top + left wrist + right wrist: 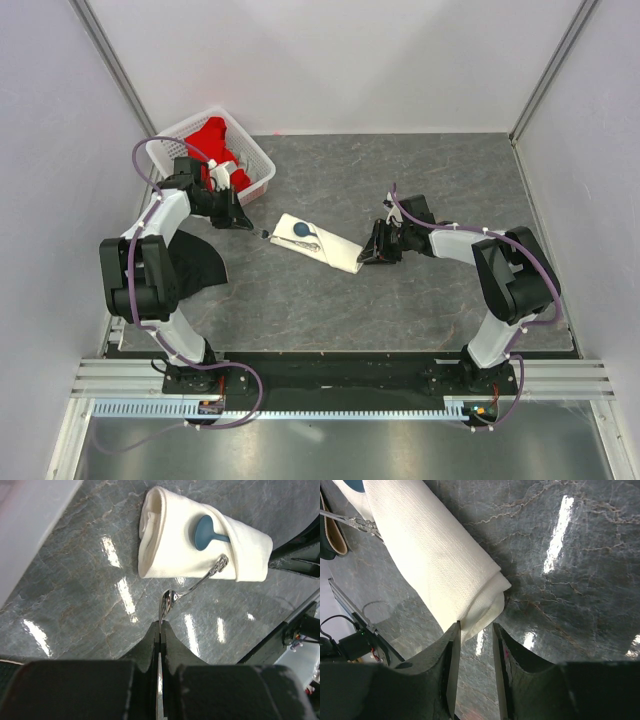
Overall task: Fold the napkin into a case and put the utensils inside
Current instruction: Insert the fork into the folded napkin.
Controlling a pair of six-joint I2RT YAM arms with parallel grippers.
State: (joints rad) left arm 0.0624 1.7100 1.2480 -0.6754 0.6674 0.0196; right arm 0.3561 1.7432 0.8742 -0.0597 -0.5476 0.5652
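The napkin [322,245] lies mid-table as a narrow folded case [170,550], running diagonally. The blue spoon [203,531] has its bowl showing on top and its handle tucked under a fold. My left gripper [161,624] is shut on the head of the silver fork [192,586], just left of the case [430,555]. The fork's handle end touches the case's near edge. My right gripper [476,627] stands open at the case's right end. The cloth's corner touches the tip of one of its fingers [454,635] and is not clamped.
A white perforated basket [258,160] with a red cloth [212,138] stands at the back left, close behind my left arm. A black cloth [200,262] lies on the table near the left arm's base. Grey walls close in both sides.
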